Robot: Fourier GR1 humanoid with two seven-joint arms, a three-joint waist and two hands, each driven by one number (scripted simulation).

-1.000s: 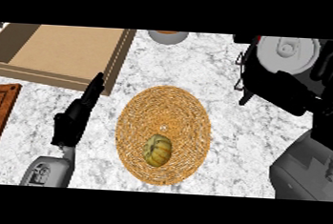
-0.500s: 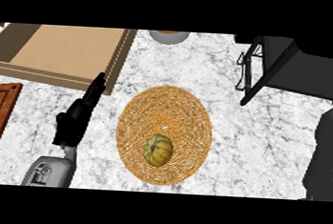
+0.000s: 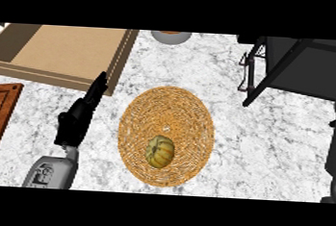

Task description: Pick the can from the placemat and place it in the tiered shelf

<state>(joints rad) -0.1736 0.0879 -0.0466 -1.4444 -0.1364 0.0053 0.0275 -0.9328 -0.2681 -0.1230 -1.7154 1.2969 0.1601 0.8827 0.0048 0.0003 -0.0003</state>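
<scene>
Marble bench (image 3: 268,154) w/ woven placemat (image 3: 167,119) mid-bench; the can (image 3: 159,151) is lying on its side near the mat's front edge. Left robot hand (image 3: 76,122) is resting beside the mat, fingers straight, holding nothing. Right robot hand isn't showing. Can's prob light, stiff, rolls easily; best pinched across its sides.

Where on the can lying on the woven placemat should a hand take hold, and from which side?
Probably across its rounded middle, from above. The can seems to lie on its side on the near part of the placemat, with open mat all round, so fingers could close over its flanks. The left hand rests open just left of the mat; the right hand is not clearly visible.
</scene>
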